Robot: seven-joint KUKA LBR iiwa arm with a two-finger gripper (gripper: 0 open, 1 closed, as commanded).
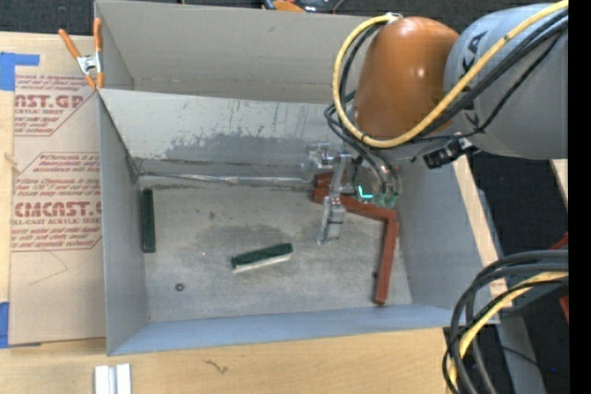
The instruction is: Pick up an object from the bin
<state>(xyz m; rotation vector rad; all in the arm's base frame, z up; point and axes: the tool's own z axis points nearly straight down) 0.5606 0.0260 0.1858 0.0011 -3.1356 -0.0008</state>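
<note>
Grey metal bin [120, 198]: scuffed floor, mostly bare. Three loose things and a speck, no heap.
Jaws: low at right-centre of the frame, under the arm's orange cover [406, 78], at the upper-left end of the L-shaped bar. Cannot tell whether they are spread or pressed together, as wrist hardware and cables crowd them. Nothing is visibly pinched.
Task's thing: red-brown L-shaped bar [386, 258], lying flat. Its short leg runs from the jaws toward the right. Its long leg drops toward the lower right corner of the bin, close to the right wall.
Step in hand (judgement): settling onto the short leg. No lift is evident yet.
Doing it well (judgement): straddle the short leg across its narrow width, not along it. Go down until the tips sit at floor level on both sides, then close firmly. A hold this far from the corner leaves the long leg hanging off-balance, so expect the bar to tip or swing. Lift straight up, then draw toward mid-bin so the long leg clears the right wall.
Other things: dark green flat bar [147, 220] beside the left wall, well apart. Green strip with a pale edge [261, 256] at lower centre, near the jaws but not touching them. Small dark speck [179, 287] at lower left.
In the way: nothing lies on the L-shaped bar. The right wall beside the long leg and the foot of the back wall just above the jaws are the only tight spots.
</note>
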